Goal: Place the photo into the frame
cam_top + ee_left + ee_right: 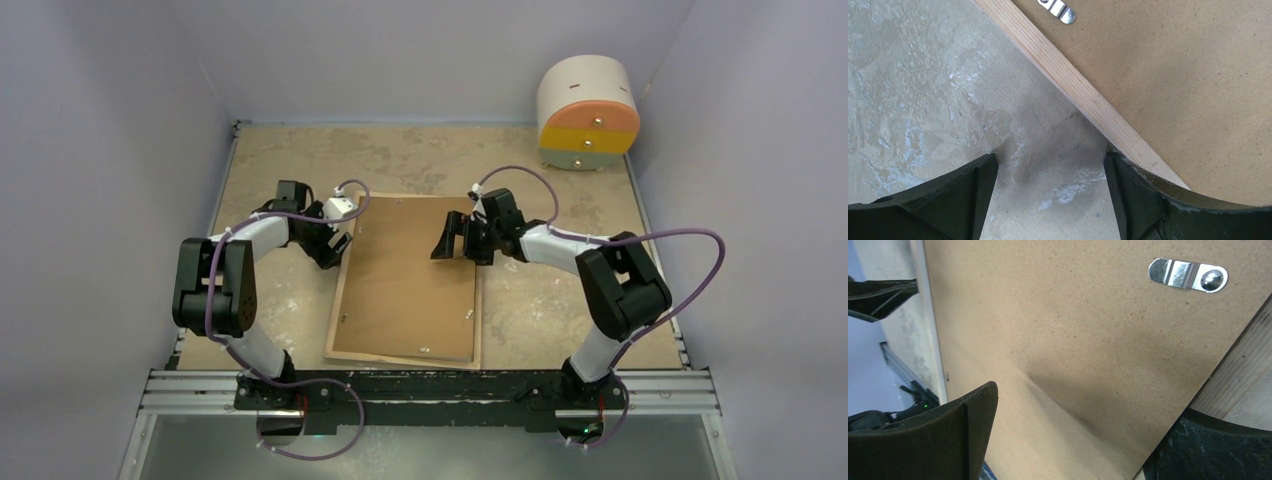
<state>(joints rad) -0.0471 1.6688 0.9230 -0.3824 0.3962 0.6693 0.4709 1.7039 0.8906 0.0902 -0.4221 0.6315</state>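
Note:
The frame [343, 295] lies face down mid-table, its light wood rear rim showing. The plain brown hardboard sheet [410, 280] with small metal clips [1188, 275] covers it. The photo is hidden. My left gripper [338, 243] is open and low on the table at the frame's far-left edge. In the left wrist view [1050, 157] its right finger [1148, 200] touches the wood rim [1073, 85]. My right gripper [452, 240] is open at the sheet's right edge. In the right wrist view [1088, 400] one finger is over the sheet [1073, 315] and the other by the wood rim [1248, 370].
A round white, orange and yellow drawer unit [588, 110] stands at the back right. Grey walls close in the table on three sides. A metal rail [430, 385] runs along the near edge by the arm bases.

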